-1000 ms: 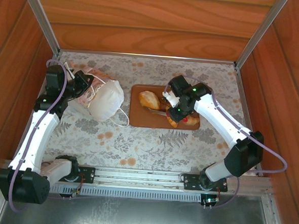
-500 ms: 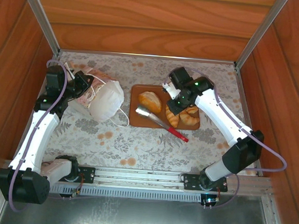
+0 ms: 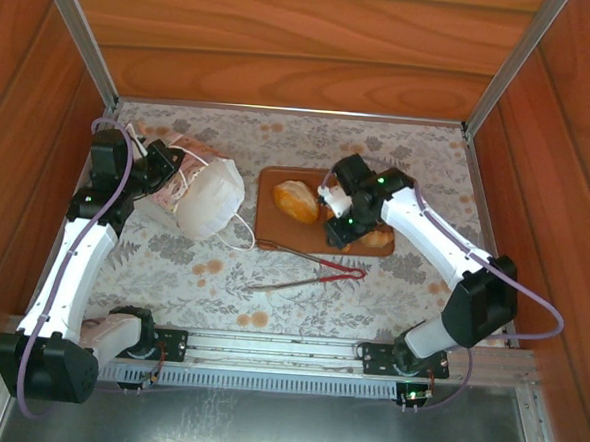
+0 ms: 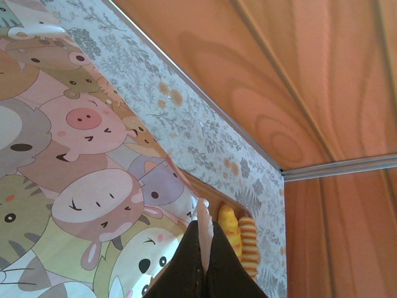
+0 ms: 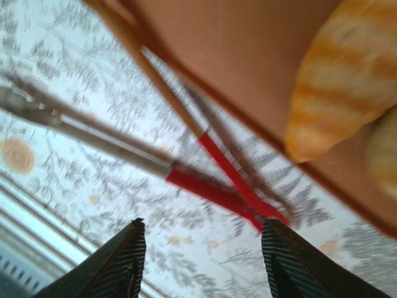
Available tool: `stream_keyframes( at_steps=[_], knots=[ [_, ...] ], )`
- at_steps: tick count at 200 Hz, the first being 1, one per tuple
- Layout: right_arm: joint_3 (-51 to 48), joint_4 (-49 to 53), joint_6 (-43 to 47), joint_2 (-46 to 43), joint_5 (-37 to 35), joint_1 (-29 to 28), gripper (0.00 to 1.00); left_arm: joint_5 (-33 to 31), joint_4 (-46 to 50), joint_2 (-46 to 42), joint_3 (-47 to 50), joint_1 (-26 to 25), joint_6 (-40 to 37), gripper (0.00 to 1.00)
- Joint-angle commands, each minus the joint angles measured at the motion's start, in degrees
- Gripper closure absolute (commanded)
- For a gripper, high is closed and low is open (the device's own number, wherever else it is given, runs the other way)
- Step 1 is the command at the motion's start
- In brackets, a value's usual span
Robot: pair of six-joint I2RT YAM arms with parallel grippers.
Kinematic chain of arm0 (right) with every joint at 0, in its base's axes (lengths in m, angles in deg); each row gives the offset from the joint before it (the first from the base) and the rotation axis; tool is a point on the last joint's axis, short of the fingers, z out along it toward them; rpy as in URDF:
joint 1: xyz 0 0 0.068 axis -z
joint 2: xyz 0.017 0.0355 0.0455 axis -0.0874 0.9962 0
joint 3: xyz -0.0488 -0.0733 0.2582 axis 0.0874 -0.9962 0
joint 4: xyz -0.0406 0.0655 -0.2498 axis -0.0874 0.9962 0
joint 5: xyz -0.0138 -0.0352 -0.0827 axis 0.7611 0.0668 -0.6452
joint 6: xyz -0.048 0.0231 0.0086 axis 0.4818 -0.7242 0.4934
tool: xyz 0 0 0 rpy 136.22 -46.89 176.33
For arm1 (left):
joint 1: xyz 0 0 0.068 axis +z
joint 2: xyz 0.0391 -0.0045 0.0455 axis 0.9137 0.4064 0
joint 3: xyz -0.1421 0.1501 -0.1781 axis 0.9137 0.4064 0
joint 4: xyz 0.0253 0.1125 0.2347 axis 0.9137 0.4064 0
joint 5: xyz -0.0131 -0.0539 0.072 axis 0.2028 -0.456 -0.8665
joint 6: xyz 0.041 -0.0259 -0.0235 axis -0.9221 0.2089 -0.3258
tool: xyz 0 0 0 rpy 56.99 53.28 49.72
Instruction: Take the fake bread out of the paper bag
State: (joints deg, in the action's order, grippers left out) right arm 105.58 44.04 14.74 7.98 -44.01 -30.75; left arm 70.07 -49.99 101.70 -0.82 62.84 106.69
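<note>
- Over the table from above, the paper bag [image 3: 211,198] lies on its side at nine o'clock, with its cord handles trailing toward the brown tray [image 3: 274,235] at the centre.
- The left gripper [image 3: 166,168] sits against the bag's ten o'clock side.
- The fake bread [image 3: 296,199] rests on the tray, with a pale roll at the tray's nine o'clock end and browner pieces at its three o'clock end.
- The right gripper [image 3: 333,215] hangs above the tray between them.
- Tongs [image 3: 307,267] with a red end lie on the flowered cloth at the tray's six o'clock edge.
- From the left wrist, the left gripper [image 4: 203,248] has its dark fingers pressed together with no gap. I cannot tell whether paper is caught between them.
- The bag's cartoon-animal side [image 4: 74,155] spreads across nine o'clock, and a ridged yellow piece of bread [image 4: 239,239] lies just past the fingertips.
- From the right wrist, the right gripper [image 5: 205,261] stands with its fingers well apart and nothing between them.
- The tongs [image 5: 205,186] lie on the cloth beyond the fingers, their two arms meeting at the red end.
- A striped golden piece of bread [image 5: 341,81] sits on the tray [image 5: 248,49] at two o'clock.
</note>
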Motion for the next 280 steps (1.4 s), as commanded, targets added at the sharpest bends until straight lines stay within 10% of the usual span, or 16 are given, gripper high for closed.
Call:
stream_keyframes(
  at_steps=[1,45,130,280],
  knots=[
    [-3.29,-0.93,-3.88,-0.32,4.92,-0.75,0.42,-0.53,-1.06,-1.02,1.18,-0.24,0.24,1.00],
    [-8.82,-9.67,-12.55,0.93,12.27,-0.83,0.39,-0.16,-1.09,-1.36,1.66,-0.22,0.50,1.00],
    [-14.44,-20.75,-14.55,5.54,2.36,-0.74,0.27,-0.28,-0.98,-2.85,2.06,-0.19,0.59,1.00],
    [-24.12,-20.15,-16.72,0.96,14.44,-4.56,0.18,-0.12,-1.00,-1.91,1.85,-0.24,0.41,1.00]
  ],
)
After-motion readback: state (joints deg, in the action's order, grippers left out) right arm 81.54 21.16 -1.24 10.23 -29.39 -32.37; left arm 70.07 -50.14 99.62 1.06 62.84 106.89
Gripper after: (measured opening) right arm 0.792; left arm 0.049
